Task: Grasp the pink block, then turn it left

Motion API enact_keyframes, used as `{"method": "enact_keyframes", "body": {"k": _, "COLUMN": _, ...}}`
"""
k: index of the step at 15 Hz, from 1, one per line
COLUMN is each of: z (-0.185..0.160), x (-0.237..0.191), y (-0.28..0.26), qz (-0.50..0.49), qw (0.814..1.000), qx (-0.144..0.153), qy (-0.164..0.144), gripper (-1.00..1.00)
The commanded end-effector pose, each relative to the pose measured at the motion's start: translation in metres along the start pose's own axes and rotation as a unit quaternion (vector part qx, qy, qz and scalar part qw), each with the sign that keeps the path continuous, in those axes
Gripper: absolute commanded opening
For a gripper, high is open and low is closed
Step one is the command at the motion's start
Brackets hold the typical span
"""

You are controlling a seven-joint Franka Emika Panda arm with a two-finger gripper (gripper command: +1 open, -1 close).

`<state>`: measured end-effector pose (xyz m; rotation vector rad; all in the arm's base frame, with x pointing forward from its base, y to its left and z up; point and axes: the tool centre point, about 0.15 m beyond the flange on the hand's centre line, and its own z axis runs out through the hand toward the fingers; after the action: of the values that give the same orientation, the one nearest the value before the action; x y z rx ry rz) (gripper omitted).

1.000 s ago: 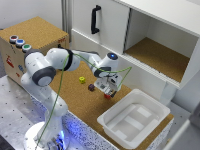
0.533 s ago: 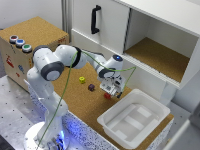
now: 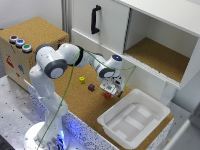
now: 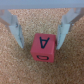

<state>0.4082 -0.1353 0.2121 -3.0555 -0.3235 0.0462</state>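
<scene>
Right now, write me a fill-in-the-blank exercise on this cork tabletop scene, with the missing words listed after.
1. The small reddish-pink cube sits between the fingers of the ____ pincer.
2. The upper face of that cube shows the letter ____.
3. The white plastic tray holds ____ blocks.
4. In the exterior view, the small yellow block lies to the ____ of the dark purple block.

Missing words: open; A; no; left

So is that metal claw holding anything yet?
No. The open gripper straddles the small pink block on the cork surface, with gaps at both fingers.
</scene>
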Motion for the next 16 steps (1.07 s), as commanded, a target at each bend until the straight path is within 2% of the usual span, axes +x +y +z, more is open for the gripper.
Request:
{"method": "enact_keyframes", "body": {"k": 1, "z": -0.013, "x": -0.007, "y": 0.008, "qz": 0.010, "qw": 1.000, "qx": -0.011, "qy": -0.023, "gripper": -1.00}}
{"method": "enact_keyframes", "body": {"k": 4, "z": -0.024, "x": -0.015, "y": 0.003, "qz": 0.006, "qw": 1.000, "qx": -0.024, "qy": -0.019, "gripper": -1.00}}
{"method": "enact_keyframes", "body": {"k": 5, "z": -0.031, "x": -0.016, "y": -0.002, "qz": -0.009, "qw": 0.999, "qx": -0.038, "qy": -0.016, "gripper": -1.00}}
{"method": "enact_keyframes", "body": {"k": 6, "z": -0.041, "x": -0.019, "y": -0.011, "qz": -0.055, "qw": 0.996, "qx": -0.067, "qy": -0.016, "gripper": -1.00}}
{"method": "enact_keyframes", "body": {"k": 8, "z": -0.048, "x": -0.026, "y": -0.018, "qz": -0.144, "qw": 0.985, "qx": -0.096, "qy": -0.029, "gripper": -1.00}}
{"method": "enact_keyframes", "body": {"k": 9, "z": -0.048, "x": -0.027, "y": -0.019, "qz": -0.182, "qw": 0.978, "qx": -0.089, "qy": -0.038, "gripper": -1.00}}
{"method": "enact_keyframes", "body": {"k": 10, "z": -0.049, "x": -0.027, "y": -0.020, "qz": -0.220, "qw": 0.972, "qx": -0.066, "qy": -0.052, "gripper": -1.00}}
{"method": "enact_keyframes", "body": {"k": 12, "z": -0.052, "x": -0.033, "y": -0.033, "qz": -0.319, "qw": 0.943, "qx": -0.076, "qy": -0.058, "gripper": -1.00}}
{"method": "enact_keyframes", "body": {"k": 14, "z": -0.037, "x": -0.048, "y": -0.038, "qz": -0.431, "qw": 0.897, "qx": -0.085, "qy": -0.055, "gripper": -1.00}}
{"method": "enact_keyframes", "body": {"k": 15, "z": -0.029, "x": -0.051, "y": -0.036, "qz": -0.454, "qw": 0.886, "qx": -0.084, "qy": -0.050, "gripper": -1.00}}
{"method": "enact_keyframes", "body": {"k": 16, "z": -0.021, "x": -0.054, "y": -0.036, "qz": -0.501, "qw": 0.859, "qx": -0.092, "qy": -0.045, "gripper": -1.00}}
